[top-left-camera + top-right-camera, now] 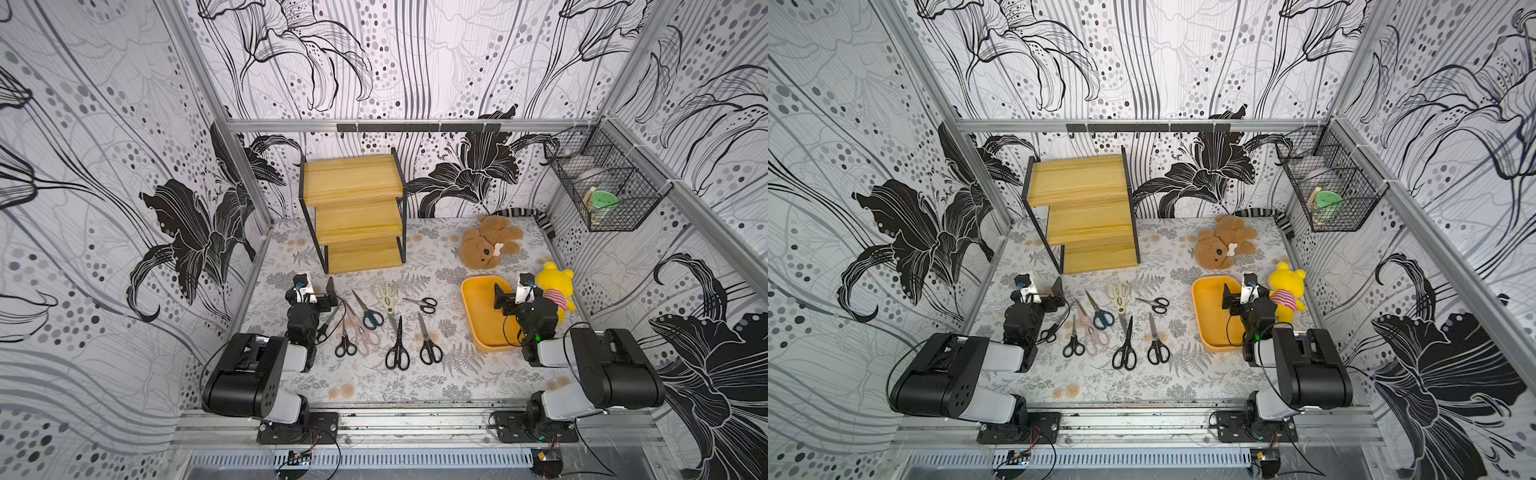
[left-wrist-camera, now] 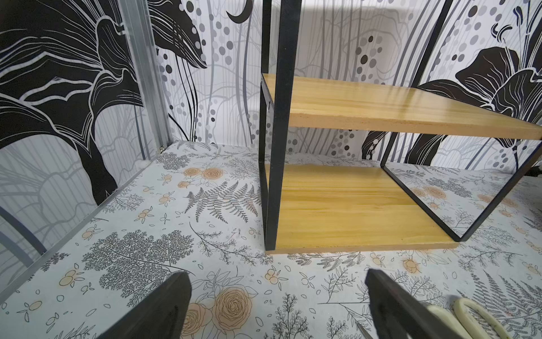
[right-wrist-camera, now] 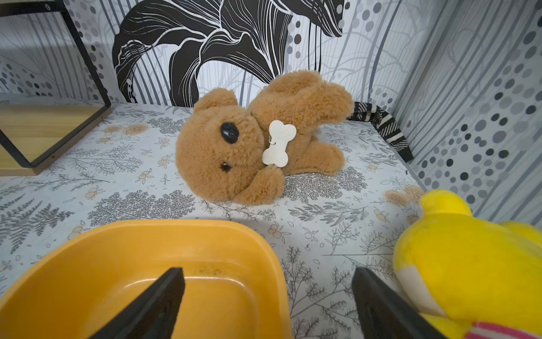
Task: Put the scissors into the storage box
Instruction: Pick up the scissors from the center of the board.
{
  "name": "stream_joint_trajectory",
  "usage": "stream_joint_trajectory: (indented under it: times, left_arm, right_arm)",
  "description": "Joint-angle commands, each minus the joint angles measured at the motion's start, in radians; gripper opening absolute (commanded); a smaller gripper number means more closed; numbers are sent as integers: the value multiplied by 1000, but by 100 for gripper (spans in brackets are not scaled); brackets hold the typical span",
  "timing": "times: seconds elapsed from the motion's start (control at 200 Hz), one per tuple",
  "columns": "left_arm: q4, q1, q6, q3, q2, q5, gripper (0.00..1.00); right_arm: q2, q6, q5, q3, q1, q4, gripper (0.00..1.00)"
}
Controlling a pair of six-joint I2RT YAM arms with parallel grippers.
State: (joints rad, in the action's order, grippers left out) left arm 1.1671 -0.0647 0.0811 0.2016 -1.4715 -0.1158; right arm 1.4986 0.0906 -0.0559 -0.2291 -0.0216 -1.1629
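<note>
your left hand [image 2: 275, 276] and right hand [image 3: 266, 273] both gape empty. 8 metal-bladed scissors [image 1: 399, 337] lie mid-frame on the tabletop [image 1: 374, 384], left of the shallow yellow-orange plastic storage box [image 1: 478, 309]; best pinch 1 pair at its pivot.

**Light and picture quality**

Light: bright, even, from overhead. Shadows: soft, short, under the shelf [image 1: 353, 216]. Glare: mild sheen on shelf boards and storage box [image 3: 205, 226] rim. Focus: sharp except the gripper fingers close to the wrist cameras. Distortion: straight lines bow at the edges in both top views.

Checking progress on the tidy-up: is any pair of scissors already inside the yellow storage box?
No, the storage box shows only bare floor; the scissors all lie on the table beside it.
</note>
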Motion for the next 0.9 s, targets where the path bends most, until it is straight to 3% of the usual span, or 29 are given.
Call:
stream_joint_trajectory:
  times: [0.0,0.891]
  left_arm:
    - [46,-2,2,14,-3,-15,98]
    - [34,7,11,21,-4,-7,98]
  right_arm:
    - [-1,-21,15,-12,-5,11,95]
    - [0,-24,11,-15,-6,14,95]
